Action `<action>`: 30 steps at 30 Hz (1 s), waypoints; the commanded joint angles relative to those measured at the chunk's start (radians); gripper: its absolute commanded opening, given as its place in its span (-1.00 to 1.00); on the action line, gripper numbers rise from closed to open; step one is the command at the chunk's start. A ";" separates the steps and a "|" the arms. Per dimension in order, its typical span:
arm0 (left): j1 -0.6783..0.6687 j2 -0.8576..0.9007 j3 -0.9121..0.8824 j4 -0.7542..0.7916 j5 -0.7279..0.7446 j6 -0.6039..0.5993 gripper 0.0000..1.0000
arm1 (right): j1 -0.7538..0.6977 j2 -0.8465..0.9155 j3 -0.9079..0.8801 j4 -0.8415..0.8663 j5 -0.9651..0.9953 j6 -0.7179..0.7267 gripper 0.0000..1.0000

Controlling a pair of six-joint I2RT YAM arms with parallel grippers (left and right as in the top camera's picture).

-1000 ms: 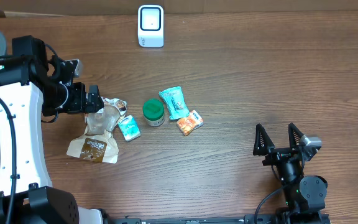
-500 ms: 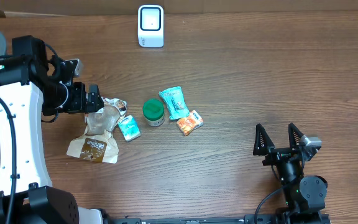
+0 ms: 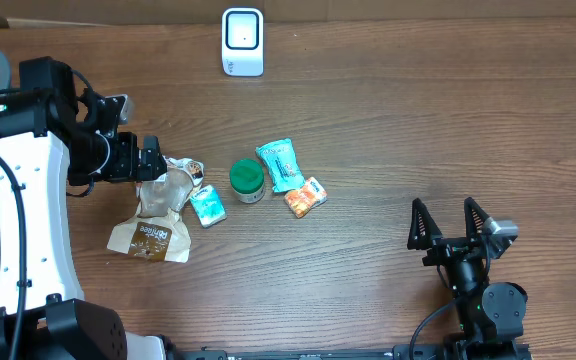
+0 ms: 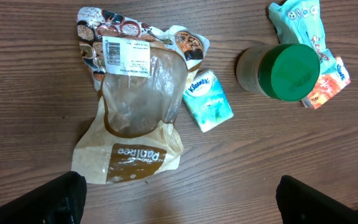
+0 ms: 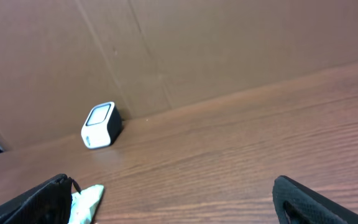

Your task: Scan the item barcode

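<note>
Looking at the big wooden table (image 3: 388, 120), I see the left gripper (image 3: 151, 160) hanging over the top end of the brown paper bag (image 3: 153, 218). Its two fingers are spread wide and hold nothing. The right gripper (image 3: 442, 210) sits well apart near the front edge, and it is wide and empty too. The bag lies flat at the left of the little pile. I think it is the thing to scan first. Its white barcode sticker (image 4: 126, 56) faces up at the crinkly top end.

To do this well, I think the left gripper should go down and pinch the bag by an edge, not on the sticker, so the stripes can be seen. The bag looks thin and floppy, so a grip near the sticker end may stop it folding over. Then the sticker must face the window of the scanner (image 3: 242, 41) at the back of the table.

Counting, big to small: one table, two grippers, one bag, one white scanner, one jar with a green lid (image 3: 247, 180), one teal pouch (image 3: 281, 165), one small tissue pack (image 3: 207, 206), one orange packet (image 3: 305, 196).
</note>
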 commanded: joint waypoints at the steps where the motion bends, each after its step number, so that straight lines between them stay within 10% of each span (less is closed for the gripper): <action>1: 0.001 0.005 -0.002 0.001 0.022 0.026 0.99 | 0.006 -0.007 -0.010 0.007 0.056 -0.003 1.00; 15: 0.001 0.005 -0.002 0.000 0.022 0.026 0.99 | 0.006 0.106 0.217 -0.085 -0.217 -0.017 1.00; 30: 0.001 0.005 -0.002 0.001 0.022 0.026 0.99 | 0.006 1.128 1.220 -0.908 -0.364 -0.210 0.99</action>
